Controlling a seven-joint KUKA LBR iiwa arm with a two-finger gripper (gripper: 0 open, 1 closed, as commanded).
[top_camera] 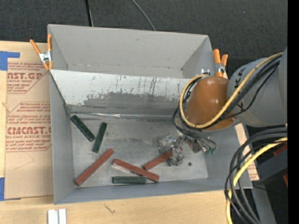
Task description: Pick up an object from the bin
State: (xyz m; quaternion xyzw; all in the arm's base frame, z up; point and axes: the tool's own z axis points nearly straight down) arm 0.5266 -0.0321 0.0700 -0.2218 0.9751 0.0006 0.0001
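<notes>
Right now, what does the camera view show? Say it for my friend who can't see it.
The robot's claw is down in the grey bin, at the right end of a short red stick. Left of it lie two longer red sticks and three dark green sticks on the bin's floor.

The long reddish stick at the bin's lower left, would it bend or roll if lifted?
The long reddish stick looks straight and flat-sided, so probably stiff and unlikely to roll. Being thin, it is likely light.
</notes>
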